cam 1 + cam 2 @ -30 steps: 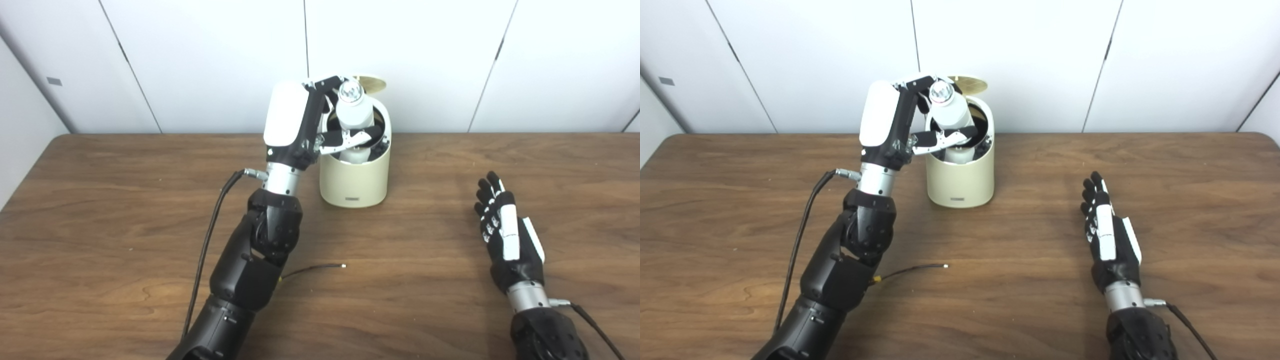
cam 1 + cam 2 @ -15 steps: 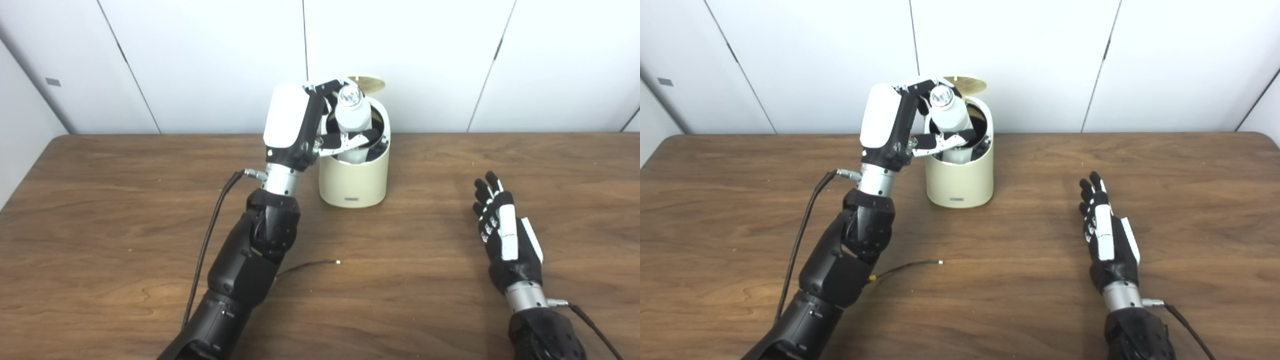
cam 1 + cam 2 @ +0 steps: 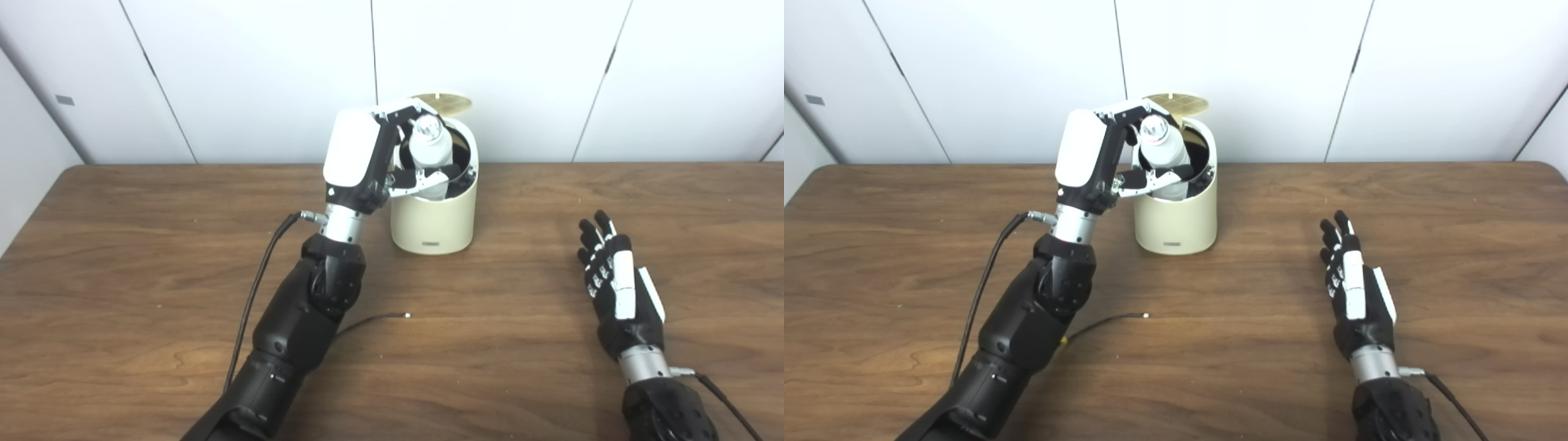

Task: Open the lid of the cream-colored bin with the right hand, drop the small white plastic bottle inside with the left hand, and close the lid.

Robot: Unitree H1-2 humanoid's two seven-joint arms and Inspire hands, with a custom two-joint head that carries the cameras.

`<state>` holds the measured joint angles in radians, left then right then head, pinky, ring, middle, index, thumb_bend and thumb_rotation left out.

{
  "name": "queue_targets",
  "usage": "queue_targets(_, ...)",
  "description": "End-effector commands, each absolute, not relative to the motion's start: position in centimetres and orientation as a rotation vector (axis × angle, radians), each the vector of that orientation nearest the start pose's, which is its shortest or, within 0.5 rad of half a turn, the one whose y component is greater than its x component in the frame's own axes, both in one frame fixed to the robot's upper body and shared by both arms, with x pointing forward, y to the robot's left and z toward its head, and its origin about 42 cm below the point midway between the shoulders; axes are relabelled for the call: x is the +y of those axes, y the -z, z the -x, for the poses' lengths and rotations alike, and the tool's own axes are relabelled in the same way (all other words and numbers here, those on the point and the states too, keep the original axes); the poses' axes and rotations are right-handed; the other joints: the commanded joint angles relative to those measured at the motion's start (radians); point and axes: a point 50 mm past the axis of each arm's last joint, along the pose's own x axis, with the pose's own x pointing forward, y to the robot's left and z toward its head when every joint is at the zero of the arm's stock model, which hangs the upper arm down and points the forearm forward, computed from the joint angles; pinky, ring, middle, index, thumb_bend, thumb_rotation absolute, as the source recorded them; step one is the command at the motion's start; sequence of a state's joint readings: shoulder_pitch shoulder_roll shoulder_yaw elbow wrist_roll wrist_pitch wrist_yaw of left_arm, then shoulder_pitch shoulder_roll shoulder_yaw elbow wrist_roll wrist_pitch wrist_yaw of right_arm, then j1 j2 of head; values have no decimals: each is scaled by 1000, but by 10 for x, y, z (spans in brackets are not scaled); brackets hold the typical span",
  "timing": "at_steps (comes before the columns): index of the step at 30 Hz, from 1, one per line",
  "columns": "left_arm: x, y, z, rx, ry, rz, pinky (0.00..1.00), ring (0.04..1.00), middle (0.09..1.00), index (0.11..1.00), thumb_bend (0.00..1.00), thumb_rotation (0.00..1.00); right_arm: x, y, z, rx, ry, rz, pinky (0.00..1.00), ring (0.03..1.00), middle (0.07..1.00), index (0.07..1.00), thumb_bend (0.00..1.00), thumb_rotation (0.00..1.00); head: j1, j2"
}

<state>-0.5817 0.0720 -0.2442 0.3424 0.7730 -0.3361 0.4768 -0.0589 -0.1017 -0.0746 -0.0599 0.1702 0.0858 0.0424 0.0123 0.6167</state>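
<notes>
Bottle (image 3: pixel 429 147) gripped in left robot hand (image 3: pixel 373 159), lower half inside open bin (image 3: pixel 433 217); right robot hand (image 3: pixel 615 288) open, held above table (image 3: pixel 490 343).

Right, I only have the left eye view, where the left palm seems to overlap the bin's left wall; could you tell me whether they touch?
Observer: They look apart. In the right eye view a strip of the table shows between the palm of the left hand and the wall of the bin. Only the fingers and thumb reach over the rim, shut on the bottle.
Operator: Thank you. Where does the table end on the right? My view cuts it off.
Observer: The right eye view shows its far right corner, rounded, well to the right of the right hand, which is held open above the wood.
</notes>
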Motion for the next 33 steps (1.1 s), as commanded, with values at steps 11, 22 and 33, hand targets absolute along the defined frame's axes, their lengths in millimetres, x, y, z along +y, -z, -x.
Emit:
queue_targets(11, 121, -252, -433, -897, -49, -776, 321, 428, 502, 522, 475, 0, -253, -130, -302, -47, -41, -86, 1000, 996, 937, 1000, 625, 960, 5, 5)
queue_targets(22, 119, -256, -428, -842, -40, -798, 503, 574, 547, 493, 524, 26, -256, -129, -302, -43, -29, -65, 1000, 980, 913, 1000, 615, 985, 6, 8)
queue_targets(33, 123, -257, -429, -817, 31, -787, 504, 559, 588, 601, 1000, 259, -261, -125, -304, -37, -18, -50, 1000, 985, 914, 1000, 617, 985, 8, 8)
